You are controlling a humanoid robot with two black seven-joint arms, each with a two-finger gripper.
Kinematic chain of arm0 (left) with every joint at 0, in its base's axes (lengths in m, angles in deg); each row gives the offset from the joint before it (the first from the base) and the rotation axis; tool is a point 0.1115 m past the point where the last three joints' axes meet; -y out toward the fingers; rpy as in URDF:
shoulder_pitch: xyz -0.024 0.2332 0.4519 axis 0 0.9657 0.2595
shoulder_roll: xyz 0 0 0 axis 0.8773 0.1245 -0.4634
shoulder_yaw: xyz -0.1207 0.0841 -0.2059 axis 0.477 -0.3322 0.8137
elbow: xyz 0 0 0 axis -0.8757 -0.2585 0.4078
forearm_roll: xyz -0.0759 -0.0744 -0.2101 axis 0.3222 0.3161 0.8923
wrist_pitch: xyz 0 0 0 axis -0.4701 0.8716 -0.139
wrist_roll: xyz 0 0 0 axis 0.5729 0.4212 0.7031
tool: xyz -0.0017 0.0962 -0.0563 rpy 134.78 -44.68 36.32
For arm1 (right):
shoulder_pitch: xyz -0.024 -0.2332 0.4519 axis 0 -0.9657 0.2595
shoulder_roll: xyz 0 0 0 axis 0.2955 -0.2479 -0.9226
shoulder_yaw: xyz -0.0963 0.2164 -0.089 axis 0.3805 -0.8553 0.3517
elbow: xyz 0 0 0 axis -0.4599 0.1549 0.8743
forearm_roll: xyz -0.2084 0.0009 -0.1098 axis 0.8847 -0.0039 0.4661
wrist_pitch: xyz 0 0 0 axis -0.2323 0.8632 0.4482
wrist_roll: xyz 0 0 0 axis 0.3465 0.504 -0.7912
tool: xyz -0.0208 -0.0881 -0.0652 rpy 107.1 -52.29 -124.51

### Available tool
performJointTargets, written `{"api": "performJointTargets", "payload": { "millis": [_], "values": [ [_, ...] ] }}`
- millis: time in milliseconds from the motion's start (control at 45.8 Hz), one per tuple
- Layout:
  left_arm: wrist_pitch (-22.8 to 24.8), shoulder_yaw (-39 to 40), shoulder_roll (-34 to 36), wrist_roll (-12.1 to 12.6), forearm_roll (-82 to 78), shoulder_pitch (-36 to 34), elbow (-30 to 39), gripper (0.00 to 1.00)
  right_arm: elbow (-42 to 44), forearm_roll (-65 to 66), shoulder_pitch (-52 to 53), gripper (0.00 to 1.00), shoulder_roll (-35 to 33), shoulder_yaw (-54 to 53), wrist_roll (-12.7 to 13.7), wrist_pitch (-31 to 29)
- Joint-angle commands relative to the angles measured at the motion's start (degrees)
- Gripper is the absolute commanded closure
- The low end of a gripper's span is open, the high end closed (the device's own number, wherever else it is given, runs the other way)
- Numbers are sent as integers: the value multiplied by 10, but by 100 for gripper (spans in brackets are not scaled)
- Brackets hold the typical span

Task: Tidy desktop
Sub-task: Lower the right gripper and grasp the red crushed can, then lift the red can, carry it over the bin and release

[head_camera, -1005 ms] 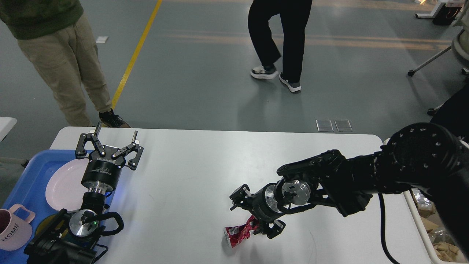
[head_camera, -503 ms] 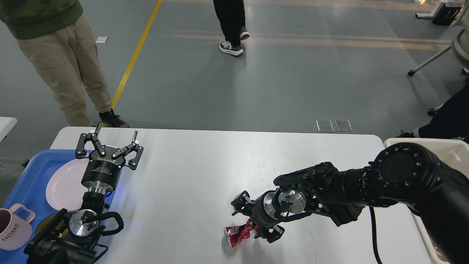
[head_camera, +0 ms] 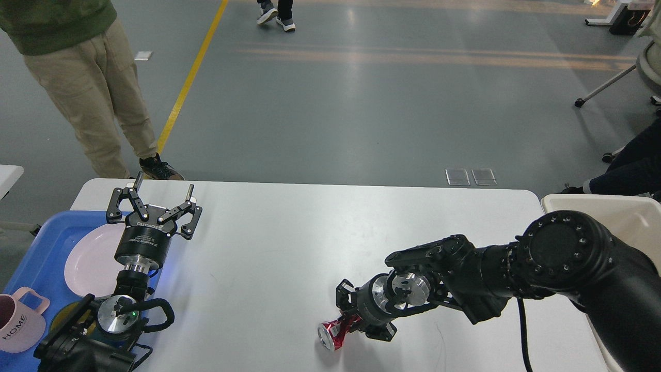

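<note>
Right gripper [head_camera: 352, 324] is down at the crushed red can [head_camera: 334, 333], near edge of the desktop [head_camera: 320, 227], a bit right of centre. Its fingers sit around the dented rear of the can and look closed onto it, though they're dark and partly hidden by the wrist, so contact is a judgement. The can's silver end faces the camera and it lies on its side, tilted; can't tell if it's touching the surface or just lifted.

Left gripper [head_camera: 157, 199] hangs above the desktop's far-left corner, fingers spread wide, holding nothing.

Handling, as I judge it:
- Can: empty-looking thin aluminium, so light. Already crumpled, so it will deform further under squeeze and the grip may shift. Creased faces give purchase; the smooth rim end is slippery. Best hold is across the flattened middle, not the round end.
- Edges of the crush could snag a finger pad on release.

Left of the desktop: blue tray [head_camera: 36, 253] holding a pale pink plate [head_camera: 90, 263] and a pink mug [head_camera: 18, 323]. Right of it: beige bin [head_camera: 627, 212], the likely drop point for the can.
</note>
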Motion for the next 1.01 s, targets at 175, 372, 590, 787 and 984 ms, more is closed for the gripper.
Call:
{"api": "performJointTargets", "payload": {
  "millis": [175,372,590,787,984],
  "values": [
    [0,0,0,0,0,1,0,4,-1,-6,5,100,-2,-2,24,1],
    [0,0,0,0,0,0,0,4,-8,-7,21,100,-7,-3,24,-16],
    [0,0,0,0,0,0,0,4,-87,-6,104,100,-66,13,25,-37],
    [0,0,0,0,0,0,0,4,-219,-6,281,100,-127,150,17,-67],
    [0,0,0,0,0,0,0,4,-297,5,439,100,-171,255,-9,-183]
  ]
}}
